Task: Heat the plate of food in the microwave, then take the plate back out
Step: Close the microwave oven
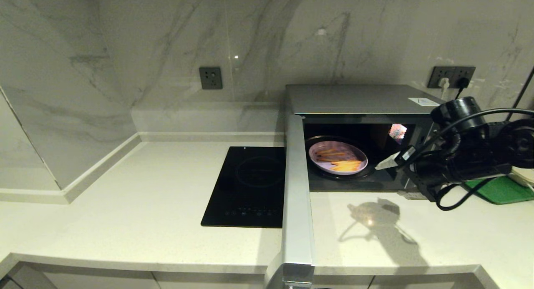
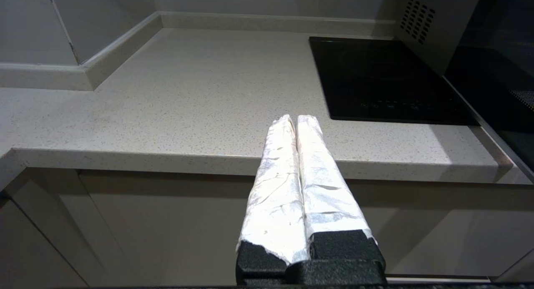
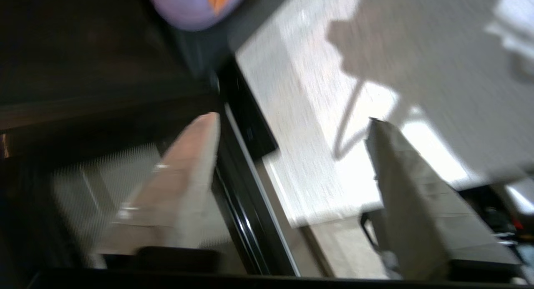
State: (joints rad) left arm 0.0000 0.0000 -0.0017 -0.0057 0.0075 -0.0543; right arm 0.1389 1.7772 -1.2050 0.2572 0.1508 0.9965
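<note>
One plate of food point(image 1: 338, 157) (inside) — microwave point(image 1: 358, 99)

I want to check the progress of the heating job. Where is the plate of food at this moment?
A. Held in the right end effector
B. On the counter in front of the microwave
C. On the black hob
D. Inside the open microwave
D: the plate of food sits inside the microwave, whose door stands open, and the open right end effector holds nothing.

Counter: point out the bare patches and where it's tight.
Bare counter between the corner wall and the hob; more in front of the microwave, right of its open door. Tight at the cavity mouth: plate, right claw, green tray.
</note>
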